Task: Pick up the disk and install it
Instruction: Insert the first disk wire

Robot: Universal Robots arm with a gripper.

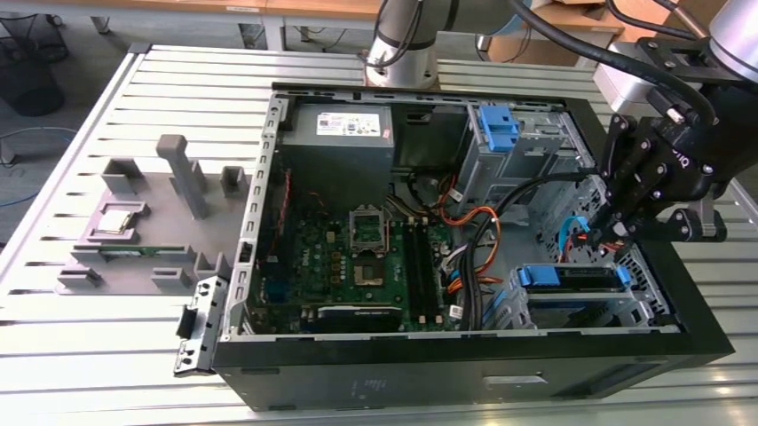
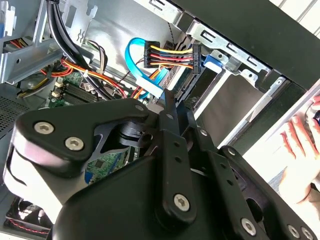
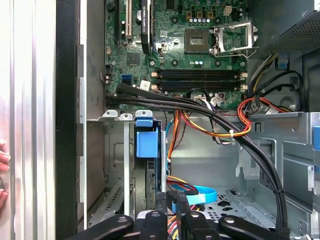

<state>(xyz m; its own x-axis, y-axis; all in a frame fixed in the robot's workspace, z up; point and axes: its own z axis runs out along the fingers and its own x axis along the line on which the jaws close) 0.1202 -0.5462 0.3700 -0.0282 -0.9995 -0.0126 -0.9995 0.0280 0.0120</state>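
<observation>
Gripper [image 1: 615, 234] jaws narrow, above cable plugs [image 2: 170, 56], disk [image 1: 571, 279] seated in computer case [image 1: 474, 377] bay, exterior view's near right

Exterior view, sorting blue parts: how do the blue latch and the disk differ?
The blue latch stands upright on the upper cage; the disk lies across the lower bay. The latch is tall and narrow, the disk wide and low. The tool hangs near the disk, not the latch. Both show blue plastic.

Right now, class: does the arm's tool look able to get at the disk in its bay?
Probably yes: the tool hangs close by the disk inside the open case; only the blue cable beside it might snag.
</observation>
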